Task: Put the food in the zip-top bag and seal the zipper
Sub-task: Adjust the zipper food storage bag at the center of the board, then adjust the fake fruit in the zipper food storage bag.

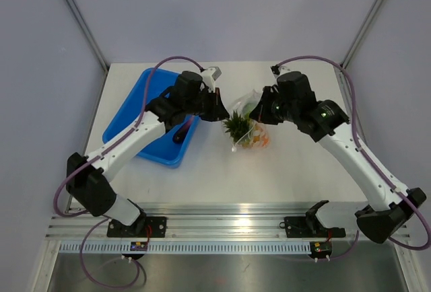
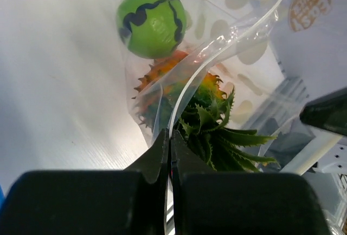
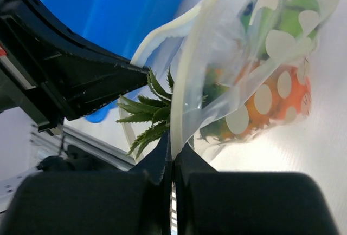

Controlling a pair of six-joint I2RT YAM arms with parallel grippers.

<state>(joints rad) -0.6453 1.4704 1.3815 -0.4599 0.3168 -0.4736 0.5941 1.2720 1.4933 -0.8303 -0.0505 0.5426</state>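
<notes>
Gripping opposite mouth edges of the bag [image 1: 258,136], our left hand [image 2: 169,136] and right hand [image 3: 173,149] flank the pineapple [image 2: 210,131] sticking out.

looks like a robotics lab test cell tbh. white table [image 1: 202,184] boxed in by plain grey panels [image 1: 40,70] and metal posts [image 1: 77,15]. an aluminium rail [image 1: 229,223] along the front carries the arm bases [image 1: 138,228].

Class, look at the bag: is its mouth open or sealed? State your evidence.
Open. The zipper strips gape apart, pineapple leaves poke out between them; left gripper and right gripper each pinch one.
</notes>
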